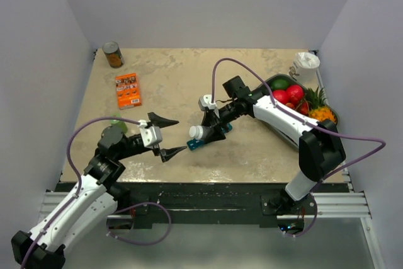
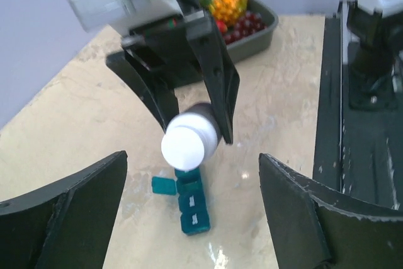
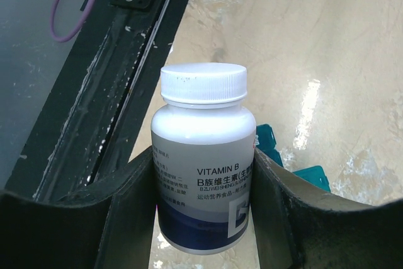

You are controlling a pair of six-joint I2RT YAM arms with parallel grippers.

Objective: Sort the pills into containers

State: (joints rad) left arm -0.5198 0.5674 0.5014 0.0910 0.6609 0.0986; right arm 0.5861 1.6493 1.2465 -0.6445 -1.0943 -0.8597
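Right jaws clamped on the body of a bottle (image 3: 203, 174), one finger each side, white cap sticking out past the tips

Left jaws wide apart, nothing between them, hanging above the surface (image 1: 164, 74) just short of the cap; cap faces the left jaws

Containers (image 2: 192, 209): teal strip lying flat on the surface right under the right jaws and the bottle, in line with the gap of the left jaws

Top view only: strip pokes out on both sides of the right jaws, near end under the cap; far beyond the left jaws sit an orange box (image 1: 128, 89) and a can (image 1: 113, 55); behind the right jaws a fruit tray (image 1: 275, 79) and a white cup (image 1: 306, 64)

Left wrist view only: cap seen end-on, round and white, just above the strip; one lid flap (image 2: 164, 184) stands open off the side of the strip, the compartments nearer the left jaws look shut; contents can't tell

Right wrist view only: bottle label reads VITAMIN B with smaller print under it, dark blue band at the base; bits of teal strip show just past the right-hand finger, lids can't tell from here

No loose pills visible in any view
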